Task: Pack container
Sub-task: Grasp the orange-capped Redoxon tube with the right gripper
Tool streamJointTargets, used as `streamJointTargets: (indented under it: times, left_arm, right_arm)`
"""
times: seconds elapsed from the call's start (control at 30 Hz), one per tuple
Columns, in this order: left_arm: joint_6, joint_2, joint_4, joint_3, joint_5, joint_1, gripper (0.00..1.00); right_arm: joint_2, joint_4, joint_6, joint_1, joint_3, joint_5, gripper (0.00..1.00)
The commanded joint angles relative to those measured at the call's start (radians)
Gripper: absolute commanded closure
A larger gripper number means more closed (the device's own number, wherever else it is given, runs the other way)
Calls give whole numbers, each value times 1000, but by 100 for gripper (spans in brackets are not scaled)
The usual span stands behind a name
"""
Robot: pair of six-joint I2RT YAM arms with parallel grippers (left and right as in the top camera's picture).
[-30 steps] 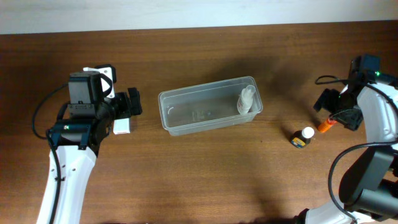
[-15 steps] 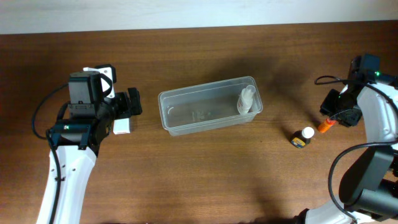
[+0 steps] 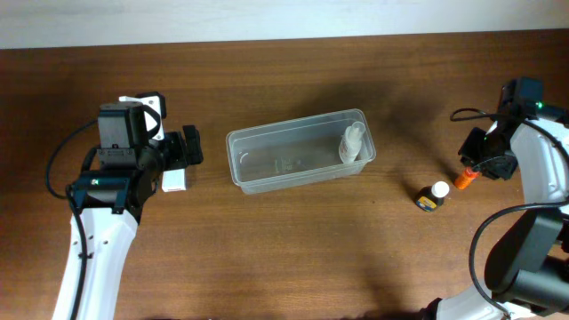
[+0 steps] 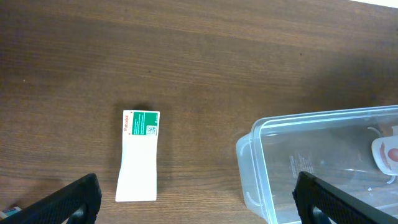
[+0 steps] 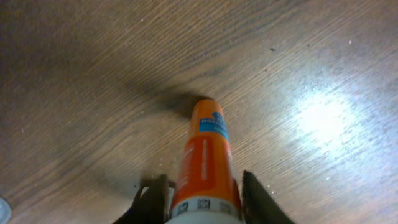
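The container (image 3: 293,127) is a clear shallow tub at mid-table, with a white bottle (image 3: 353,142) lying in its right end. In the left wrist view the container (image 4: 311,134) fills the right side. A white box (image 4: 140,155) lies flat on the wood left of it. My left gripper (image 4: 196,200) hovers open above the gap between box and tub, holding nothing. At the far right my right gripper (image 5: 205,199) is shut on an orange tube (image 5: 206,149), one finger on each side of it. The overhead view shows the orange tube (image 3: 464,180) standing on the table.
A small dark bottle with a white cap (image 3: 433,195) lies on the table left of the orange tube. The white box (image 3: 174,181) sits just under my left gripper (image 3: 194,148). The table's back edge runs along the top.
The right gripper's jaws have closed in onto the orange tube. The left arm, box, container and small bottle have not moved.
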Motion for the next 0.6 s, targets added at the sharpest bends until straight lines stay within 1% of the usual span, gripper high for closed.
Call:
streamJointTargets:
  times: [0.0, 0.1, 0.37, 0.5, 0.57]
  left_arm:
    - [-8, 5, 3, 20, -8, 6, 0]
    - [-8, 5, 3, 20, -9, 6, 0]
    - [-8, 5, 3, 20, -15, 6, 0]
    - [-8, 5, 3, 20, -15, 6, 0]
    - [-8, 5, 3, 20, -15, 6, 0]
  right_arm:
    - [3, 3, 3, -4, -4, 13, 73]
    - [3, 4, 3, -4, -4, 13, 73]
    - [2, 2, 2, -2, 8, 12, 78]
    - [-2, -21, 2, -1, 59, 12, 78]
    - [-3, -67, -19, 1, 117, 6, 78]
